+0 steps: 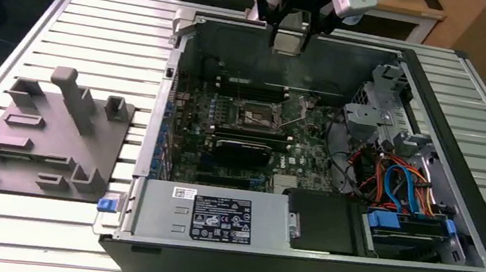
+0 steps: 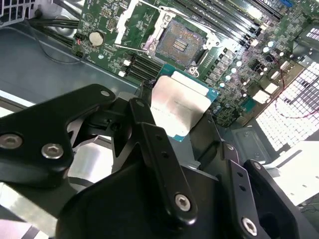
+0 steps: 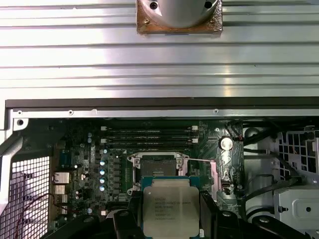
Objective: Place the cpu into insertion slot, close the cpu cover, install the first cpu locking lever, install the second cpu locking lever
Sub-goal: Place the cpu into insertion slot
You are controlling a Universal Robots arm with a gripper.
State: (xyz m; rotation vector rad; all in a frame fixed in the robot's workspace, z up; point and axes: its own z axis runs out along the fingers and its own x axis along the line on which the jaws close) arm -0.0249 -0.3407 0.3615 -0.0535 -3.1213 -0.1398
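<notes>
My gripper (image 1: 290,39) hangs high over the far wall of the open computer case (image 1: 465,135), shut on the cpu (image 1: 289,44). In both wrist views the cpu (image 2: 179,107) (image 3: 170,206) shows as a flat silver-grey square with a green edge, pinched between two black fingers (image 2: 144,124). The insertion slot (image 1: 259,116) (image 2: 182,44) (image 3: 158,167) lies well below on the green board, dark and uncovered. The cpu cover (image 2: 135,22) stands flipped up beside it. A thin wire locking lever (image 3: 199,160) is raised off the socket.
A grey fixture plate (image 1: 44,132) with upright posts lies on the slatted table at the exterior view's left. Inside the case are a black card (image 1: 241,151), memory slots (image 3: 149,134), a power supply (image 1: 205,215) and drive bays with coloured cables (image 1: 403,187).
</notes>
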